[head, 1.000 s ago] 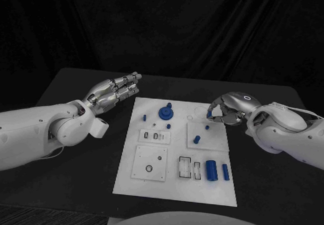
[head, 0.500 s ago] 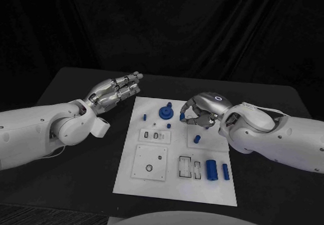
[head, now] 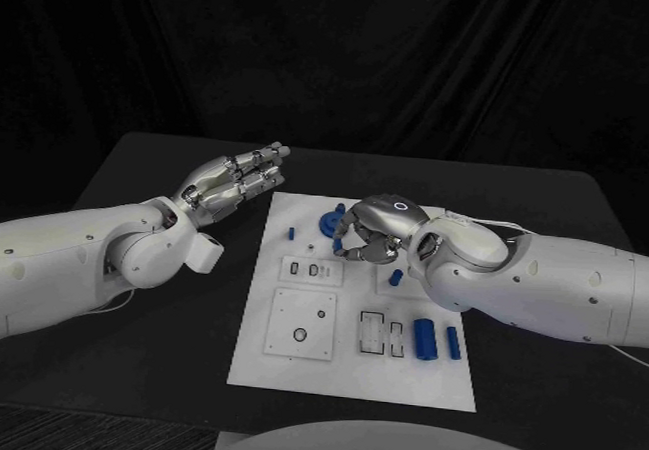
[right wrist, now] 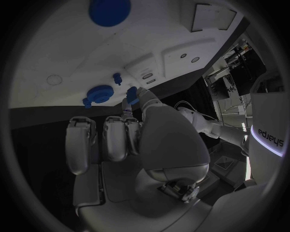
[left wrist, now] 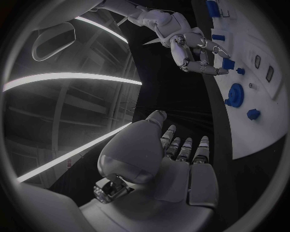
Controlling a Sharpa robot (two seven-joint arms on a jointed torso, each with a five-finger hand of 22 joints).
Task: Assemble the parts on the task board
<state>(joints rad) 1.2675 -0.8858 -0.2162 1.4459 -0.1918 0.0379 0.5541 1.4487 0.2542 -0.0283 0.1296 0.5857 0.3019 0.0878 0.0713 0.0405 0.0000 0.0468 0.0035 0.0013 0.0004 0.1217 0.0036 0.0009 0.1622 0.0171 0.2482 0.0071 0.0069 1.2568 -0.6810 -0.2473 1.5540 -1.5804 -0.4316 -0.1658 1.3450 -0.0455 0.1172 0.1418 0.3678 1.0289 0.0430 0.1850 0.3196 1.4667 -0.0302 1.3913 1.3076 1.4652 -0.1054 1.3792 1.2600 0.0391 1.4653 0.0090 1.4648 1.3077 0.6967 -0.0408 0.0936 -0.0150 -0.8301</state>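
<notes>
Hands at the task board

Parts lie nearest me on the task board [head: 350,371]: two blue cylinders [head: 424,339] side by side at its near right. Farther along the board, my right hand [head: 372,230] hovers over the middle, pinching a small blue part [right wrist: 131,94] between thumb and fingertip. Just beyond it on the board sits the blue gear piece [head: 332,224]. My left hand [head: 233,182] holds nothing, fingers straight and close together, off the board's far left corner.

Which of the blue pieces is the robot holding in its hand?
The small blue piece pinched in the right hand, above the board's far end; the other pieces lie on the board.
</notes>
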